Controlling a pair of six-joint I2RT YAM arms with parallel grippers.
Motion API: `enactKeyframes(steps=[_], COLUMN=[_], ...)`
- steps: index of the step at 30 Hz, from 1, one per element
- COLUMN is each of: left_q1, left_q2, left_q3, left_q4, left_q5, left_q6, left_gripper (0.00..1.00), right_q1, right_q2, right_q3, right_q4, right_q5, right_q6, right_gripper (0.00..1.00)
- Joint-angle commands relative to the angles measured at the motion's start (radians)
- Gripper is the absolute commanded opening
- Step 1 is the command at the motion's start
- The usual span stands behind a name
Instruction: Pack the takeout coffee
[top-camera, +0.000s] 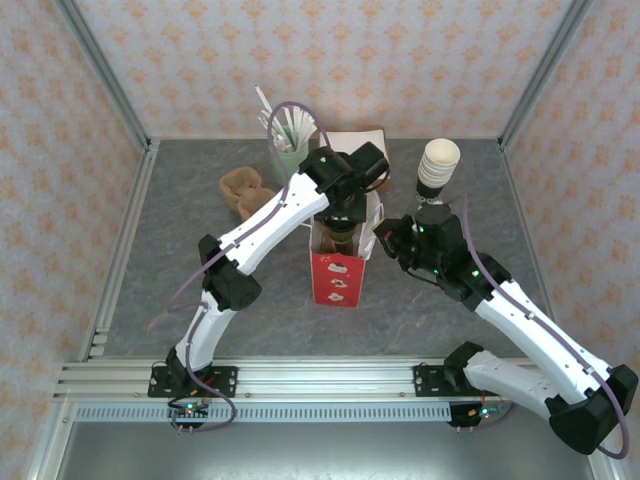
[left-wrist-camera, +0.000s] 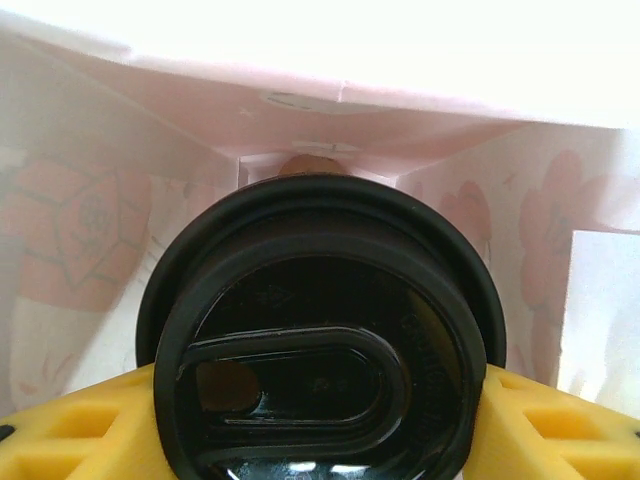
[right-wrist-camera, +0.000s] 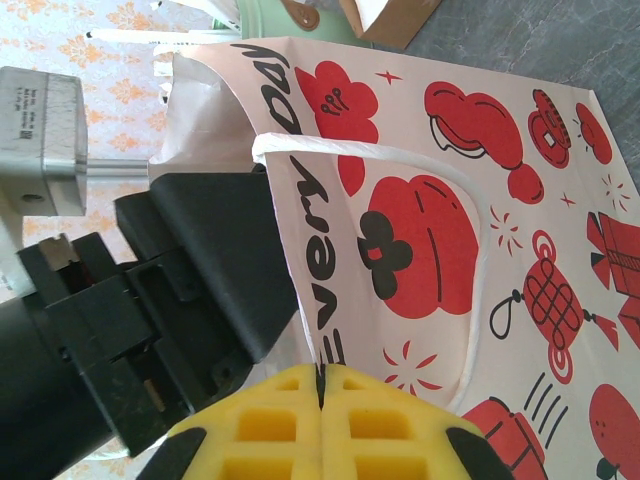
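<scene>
With the right claw pinching the bag open, we judged the left claw, gripping the cup, should lower straight down.

2 white arms, black joints, purple cables; yellow gridded claw fingers.

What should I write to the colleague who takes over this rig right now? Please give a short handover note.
Left gripper: closed on the takeout coffee, one finger on each side.
Right gripper: shut, apparently pinching the rim of the paper bag, which stands upright.
Coffee: upright inside the bag, with bag walls around it. Whether it rests on the bottom cannot be seen.
Done: the cup is in the bag.
Left to do: probably set the cup down, open the left gripper, lift it out, then release the bag rim.
</scene>
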Motion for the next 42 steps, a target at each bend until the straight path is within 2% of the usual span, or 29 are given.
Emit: enactKeyframes(steps=[1,42], left_q1=[0.014,0.043], left_q2=[0.01,0.107], left_q3=[-0.028,-0.092], left_q4=[0.029,0.079], left_q5=[0.008,0.067], left_q6=[-0.015,-0.004], left_gripper=[0.61,0.61], right_q1=[0.008,0.008], right_q2=[-0.016,-0.009], right_q3=[0.008,0.001], right_q4=[0.003,-0.011], right_q5=[-0.011,-0.014], right_q6=[0.012,0.002], right_gripper=[0.0,0.0])
